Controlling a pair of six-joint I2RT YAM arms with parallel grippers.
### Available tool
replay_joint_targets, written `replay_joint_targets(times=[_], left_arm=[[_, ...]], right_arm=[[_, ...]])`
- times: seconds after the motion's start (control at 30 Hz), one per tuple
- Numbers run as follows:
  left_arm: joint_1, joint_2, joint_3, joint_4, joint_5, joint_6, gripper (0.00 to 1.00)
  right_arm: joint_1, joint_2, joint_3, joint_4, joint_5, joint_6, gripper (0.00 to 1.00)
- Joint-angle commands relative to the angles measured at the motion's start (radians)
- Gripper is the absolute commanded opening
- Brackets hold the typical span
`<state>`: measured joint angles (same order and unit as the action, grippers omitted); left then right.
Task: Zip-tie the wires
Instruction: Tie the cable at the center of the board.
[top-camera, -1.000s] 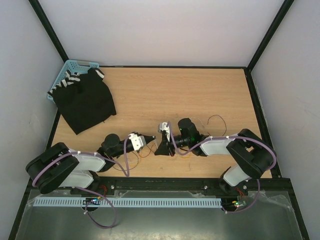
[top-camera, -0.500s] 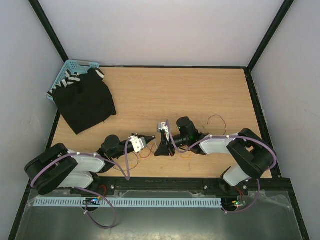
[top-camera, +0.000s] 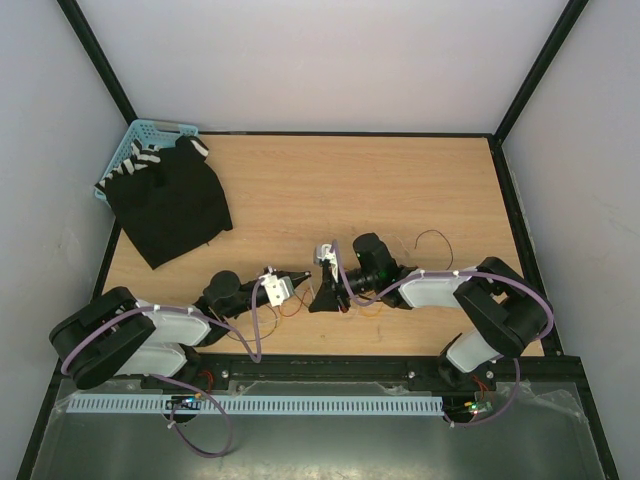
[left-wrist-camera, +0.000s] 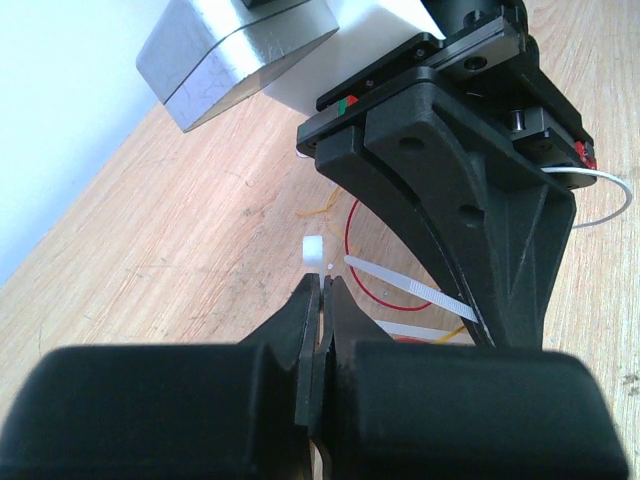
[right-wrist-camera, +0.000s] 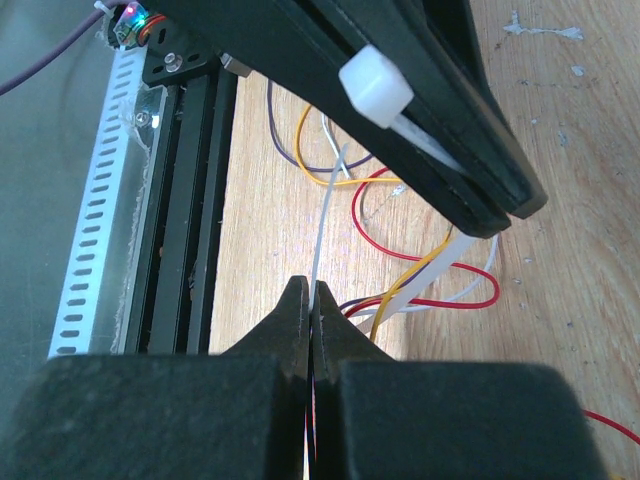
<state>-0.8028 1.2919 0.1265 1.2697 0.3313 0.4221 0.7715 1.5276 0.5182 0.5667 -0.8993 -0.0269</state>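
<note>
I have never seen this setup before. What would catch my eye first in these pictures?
The two grippers meet near the table's front edge: the left gripper, shut, pinches a white zip tie near its head, and the right gripper, shut, seems to hold its thin tail. Beneath them lies a tangle of red, yellow and white wires. At the far left corner, a black cloth drapes over a blue basket.
</note>
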Motion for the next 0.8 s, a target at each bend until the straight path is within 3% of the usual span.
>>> replay_joint_targets(times=[0.0, 0.77], left_arm=[[-0.006, -0.004, -0.008, 0.056, -0.027, 0.029, 0.0], [-0.035, 0.014, -0.002, 0.055, -0.058, 0.067, 0.0]], right_arm=[[-0.003, -0.016, 0.013, -0.045, -0.039, -0.013, 0.0], [-0.005, -0.011, 0.028, -0.064, -0.041, -0.011, 0.0]])
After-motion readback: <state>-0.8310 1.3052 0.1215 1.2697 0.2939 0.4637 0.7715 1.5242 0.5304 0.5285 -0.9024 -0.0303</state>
